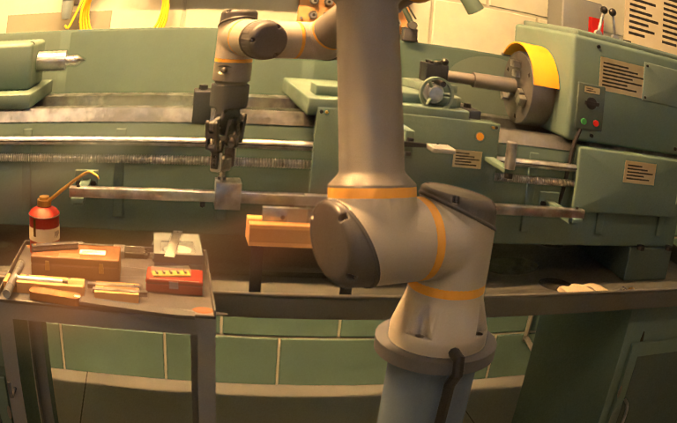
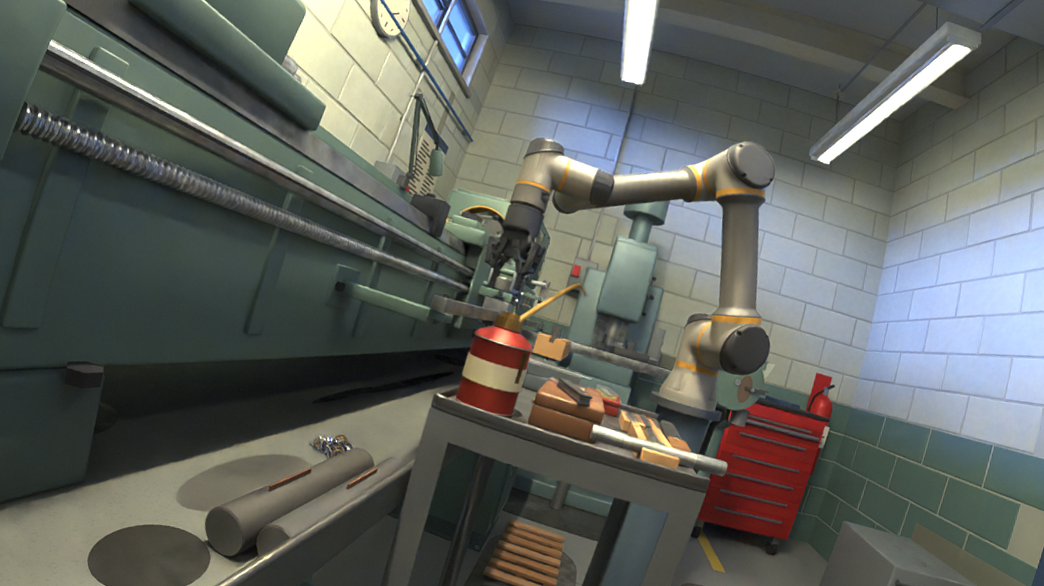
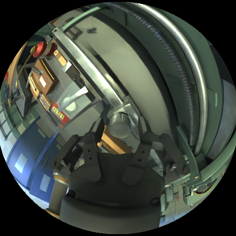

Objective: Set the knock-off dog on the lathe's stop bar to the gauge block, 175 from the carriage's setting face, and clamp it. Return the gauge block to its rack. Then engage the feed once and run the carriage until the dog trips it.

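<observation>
On the lathe's front, the stop bar [image 1: 150, 193] runs left to right below the leadscrew. The knock-off dog [image 1: 228, 193] is a grey block sitting on that bar. Its knurled clamp knob [image 3: 119, 125] points up at me. My gripper [image 1: 223, 169] hangs straight above the dog and is open, holding nothing; its fingers stand either side of the knob in the wrist camera. The gauge block [image 1: 285, 213] lies on its wooden rack [image 1: 277, 231] just right of the dog, partly hidden by my arm. The carriage [image 1: 399, 144] stands further right.
A tool cart [image 1: 107, 279] stands lower left with wooden cases, a red box [image 1: 174, 280] and an oil can [image 1: 44, 219]. My own arm base [image 1: 424, 279] blocks the middle of the side camera. Two grey bars [image 2: 282, 505] lie on the chip tray.
</observation>
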You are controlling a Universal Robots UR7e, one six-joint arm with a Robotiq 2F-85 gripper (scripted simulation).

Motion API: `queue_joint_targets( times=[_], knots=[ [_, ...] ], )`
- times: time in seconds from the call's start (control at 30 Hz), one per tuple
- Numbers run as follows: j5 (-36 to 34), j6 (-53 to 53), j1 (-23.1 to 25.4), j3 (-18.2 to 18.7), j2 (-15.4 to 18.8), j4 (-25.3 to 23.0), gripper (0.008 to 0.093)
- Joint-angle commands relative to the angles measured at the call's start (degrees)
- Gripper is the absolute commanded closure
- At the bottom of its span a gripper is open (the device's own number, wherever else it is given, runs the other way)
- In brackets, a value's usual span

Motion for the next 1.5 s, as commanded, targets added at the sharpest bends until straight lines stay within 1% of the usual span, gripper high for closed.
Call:
queue_joint_targets(
  times=[0.0,0.43,0.8,0.93,1.13,1.23,1.33,1.47],
  knots=[
    [0.0,0.0,0.0,-0.1,-0.1,0.0,0.0384],
    [0.0,0.0,0.0,-1.9,-1.3,3.1,0.0384],
    [0.0,0.0,0.0,-2.7,-1.7,4.4,0.0384],
    [0.0,0.0,0.0,-4.9,-2.8,7.4,0.0384],
    [0.0,0.0,0.0,-10.1,-4.5,14.4,0.0384],
    [0.0,0.0,0.0,-12.3,-4.9,17.1,0.0384],
    [0.0,0.0,0.0,-13.5,-5.0,18.5,0.0384],
    [0.0,0.0,0.0,-13.7,-5.0,18.8,0.0384]
  ],
)
